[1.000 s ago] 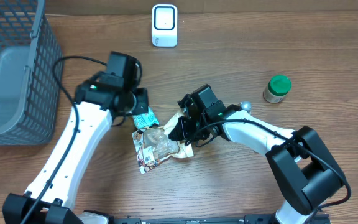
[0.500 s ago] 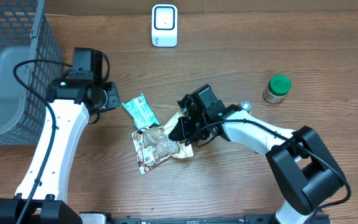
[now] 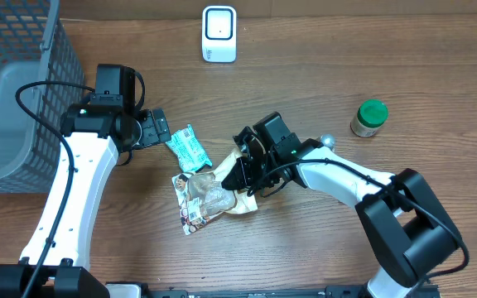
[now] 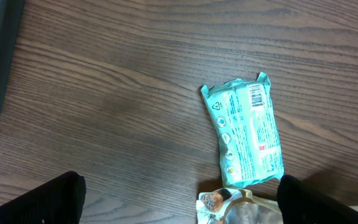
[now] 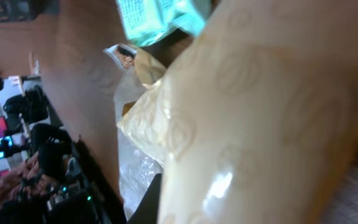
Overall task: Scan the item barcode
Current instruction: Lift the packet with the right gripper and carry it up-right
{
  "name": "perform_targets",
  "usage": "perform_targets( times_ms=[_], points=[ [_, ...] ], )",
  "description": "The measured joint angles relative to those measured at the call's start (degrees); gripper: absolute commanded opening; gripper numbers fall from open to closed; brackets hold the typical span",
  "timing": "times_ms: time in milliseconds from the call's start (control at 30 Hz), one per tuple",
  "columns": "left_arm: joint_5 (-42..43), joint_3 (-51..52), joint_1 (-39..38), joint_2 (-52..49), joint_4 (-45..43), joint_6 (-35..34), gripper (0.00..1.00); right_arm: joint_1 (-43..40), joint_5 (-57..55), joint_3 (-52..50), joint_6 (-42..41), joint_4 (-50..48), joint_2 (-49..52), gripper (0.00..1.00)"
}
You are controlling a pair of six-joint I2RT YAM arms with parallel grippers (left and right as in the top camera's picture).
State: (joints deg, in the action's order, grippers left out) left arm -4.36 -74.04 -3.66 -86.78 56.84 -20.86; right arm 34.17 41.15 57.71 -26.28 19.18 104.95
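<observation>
Drawn back leftward over the last second, with the left pincer (image 3: 156, 130) sprung wide and empty just left of the teal packet (image 4: 247, 134). Left lying flat on the tabletop (image 3: 305, 74), barcode (image 4: 257, 96) upward, likely for a cleaner regrasp; well apart from the white scanner (image 3: 219, 34) at the far edge. Pinched tight by the right pincer (image 3: 243, 171): the crumpled cream snack bag (image 3: 205, 197), probably to keep it off the packet. Left forearm stretched forward, wrist looking down; right arm bent, pointing left.

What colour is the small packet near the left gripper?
The packet is mint green with white print, by the snack pouch; clearest in the left wrist view.
</observation>
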Motion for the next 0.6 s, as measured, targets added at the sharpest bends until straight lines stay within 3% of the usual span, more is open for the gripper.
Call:
perform_targets(
  times_ms=[600],
  points=[
    [0.00,0.00,0.00,0.00,0.00,0.00,1.00,-3.52,6.99,0.00,1.92,3.85,-23.91,0.04]
  ],
)
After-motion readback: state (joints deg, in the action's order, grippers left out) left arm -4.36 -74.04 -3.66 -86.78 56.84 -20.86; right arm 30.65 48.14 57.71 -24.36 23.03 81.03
